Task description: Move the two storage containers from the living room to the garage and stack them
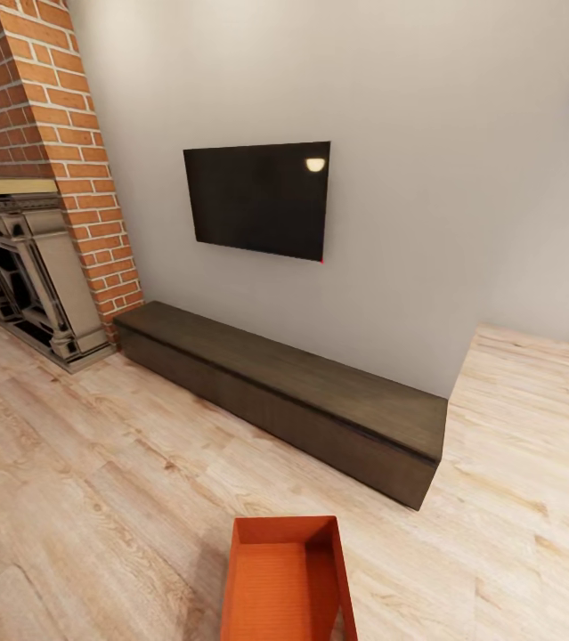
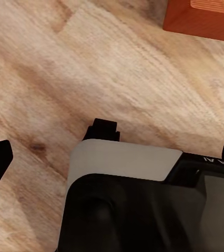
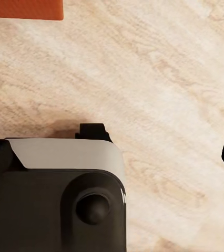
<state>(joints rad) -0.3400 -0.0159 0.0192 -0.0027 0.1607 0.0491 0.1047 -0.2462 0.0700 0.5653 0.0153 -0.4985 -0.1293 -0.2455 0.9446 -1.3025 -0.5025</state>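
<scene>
One orange-red storage container (image 1: 288, 579), an open-topped box, stands on the living room's light wood plank floor (image 1: 97, 481) at the near centre of the head view, just in front of me. Its corner appears in the left wrist view as the container (image 2: 204, 18), and its edge in the right wrist view as the container (image 3: 22, 9). My left gripper (image 2: 113, 157) hangs open over my own base and the planks, holding nothing. My right gripper (image 3: 112, 157) is likewise spread wide and empty. The garage is out of view.
A long low dark cabinet (image 1: 293, 392) runs along the white wall under a black TV (image 1: 259, 198). A brick fireplace (image 1: 39, 223) fills the left corner. The wall ends at the right, where plank floor (image 1: 533, 418) continues past the corner.
</scene>
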